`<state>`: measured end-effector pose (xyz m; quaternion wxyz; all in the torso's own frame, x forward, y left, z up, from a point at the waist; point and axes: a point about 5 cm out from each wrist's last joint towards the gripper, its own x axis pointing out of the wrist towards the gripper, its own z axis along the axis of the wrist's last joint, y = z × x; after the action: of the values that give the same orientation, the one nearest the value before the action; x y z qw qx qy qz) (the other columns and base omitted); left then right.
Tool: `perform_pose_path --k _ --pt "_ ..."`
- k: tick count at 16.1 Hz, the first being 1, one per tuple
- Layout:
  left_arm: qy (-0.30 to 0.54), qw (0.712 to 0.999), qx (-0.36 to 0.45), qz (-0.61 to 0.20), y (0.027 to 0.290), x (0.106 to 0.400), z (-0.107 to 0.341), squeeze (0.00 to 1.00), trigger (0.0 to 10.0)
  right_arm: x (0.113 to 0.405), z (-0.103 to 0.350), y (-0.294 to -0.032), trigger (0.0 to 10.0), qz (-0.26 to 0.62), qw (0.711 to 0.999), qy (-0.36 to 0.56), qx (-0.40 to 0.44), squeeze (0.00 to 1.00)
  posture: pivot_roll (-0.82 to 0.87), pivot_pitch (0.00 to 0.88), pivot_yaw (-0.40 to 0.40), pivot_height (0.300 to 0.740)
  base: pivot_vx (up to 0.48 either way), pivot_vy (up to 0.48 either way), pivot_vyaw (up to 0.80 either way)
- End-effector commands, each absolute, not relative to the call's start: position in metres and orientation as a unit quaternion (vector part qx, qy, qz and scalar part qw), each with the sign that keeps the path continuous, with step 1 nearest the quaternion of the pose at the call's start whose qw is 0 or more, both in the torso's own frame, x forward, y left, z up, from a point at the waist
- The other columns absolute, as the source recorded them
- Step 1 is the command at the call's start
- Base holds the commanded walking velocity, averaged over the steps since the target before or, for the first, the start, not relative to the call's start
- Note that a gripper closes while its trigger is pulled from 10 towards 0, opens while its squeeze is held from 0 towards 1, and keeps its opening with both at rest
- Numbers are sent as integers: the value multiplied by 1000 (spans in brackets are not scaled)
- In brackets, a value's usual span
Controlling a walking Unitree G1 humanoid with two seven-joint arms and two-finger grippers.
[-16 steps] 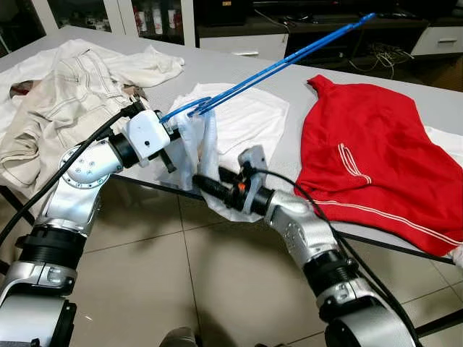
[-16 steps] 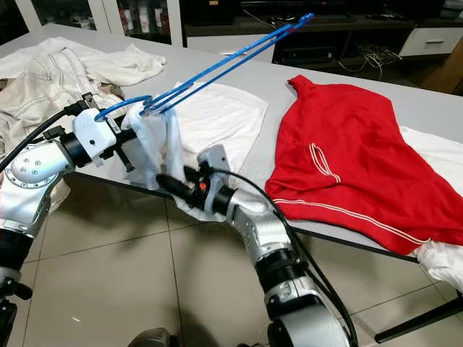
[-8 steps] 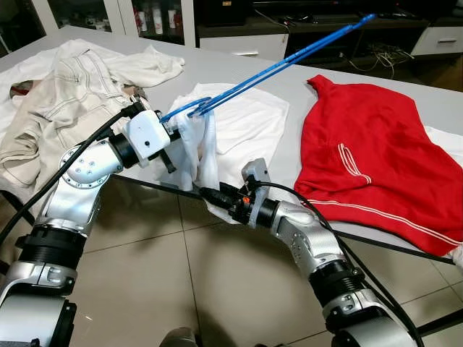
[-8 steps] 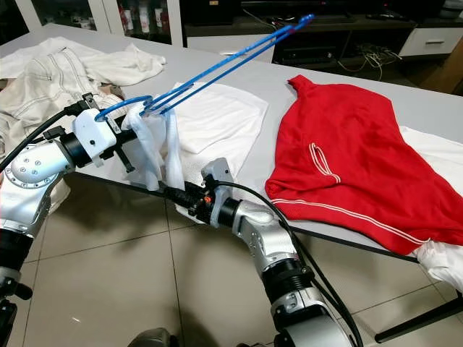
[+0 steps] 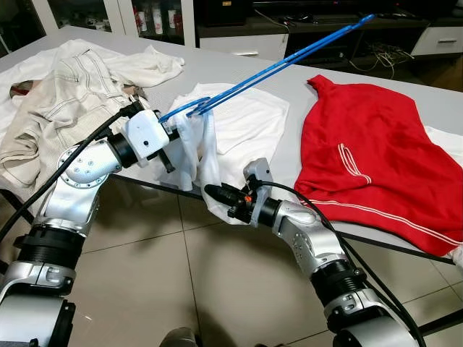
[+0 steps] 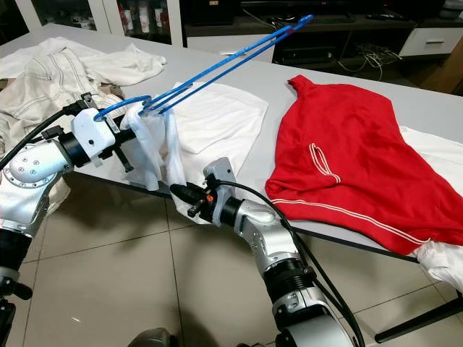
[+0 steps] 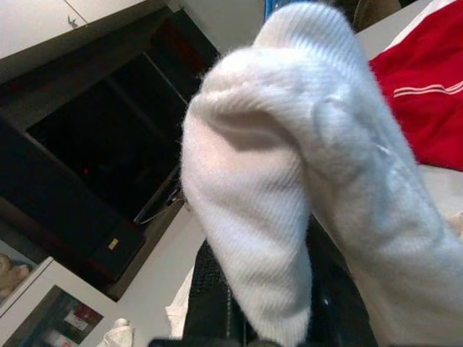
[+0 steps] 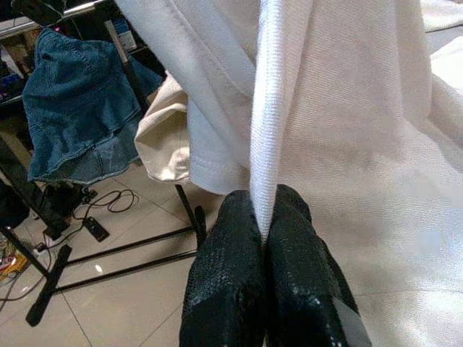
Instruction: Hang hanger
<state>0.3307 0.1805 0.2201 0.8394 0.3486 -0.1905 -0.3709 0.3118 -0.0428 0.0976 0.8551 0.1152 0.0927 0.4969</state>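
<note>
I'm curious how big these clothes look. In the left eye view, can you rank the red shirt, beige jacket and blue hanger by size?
1. red shirt
2. beige jacket, cut off at the edge, so its rank is unsure
3. blue hanger, long but very thin

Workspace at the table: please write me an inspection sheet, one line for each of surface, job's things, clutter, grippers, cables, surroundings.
Surface: grey table, largely covered by clothes.
Job's things: blue hanger slants up over the table, its near end inside the white shirt, whose edge hangs off the table's front.
Clutter: red shirt lies flat on the right; beige jacket is crumpled on the left; more white cloth at the far right edge.
Grippers: left gripper holds the hanger's end under white cloth; right gripper is shut on a fold of the white shirt.
Cables: black cable runs along each arm; loose wires on the floor in the right wrist view.
Surroundings: tiled floor, dark cabinets behind, denim garment hanging nearby.
</note>
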Motion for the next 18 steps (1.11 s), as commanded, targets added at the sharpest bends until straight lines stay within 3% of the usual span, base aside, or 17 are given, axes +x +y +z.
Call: perform_pose_path --k 1,5,11,18 --pt "-200 840 355 -357 186 332 229 0 0 317 102 -51 0 479 866 82 116 0 140 24 -39 740 0 0 0" --pt "-188 847 367 -336 201 331 228 0 0 333 133 -77 0 432 893 27 124 0 142 23 -42 740 0 0 0" --pt "-189 851 376 -316 211 331 232 0 0 369 197 -121 0 284 950 -64 115 0 139 14 -44 740 0 0 0" --pt "-174 843 397 -320 222 323 227 0 0 388 234 -142 0 218 955 -88 179 0 155 10 -53 740 0 0 0"
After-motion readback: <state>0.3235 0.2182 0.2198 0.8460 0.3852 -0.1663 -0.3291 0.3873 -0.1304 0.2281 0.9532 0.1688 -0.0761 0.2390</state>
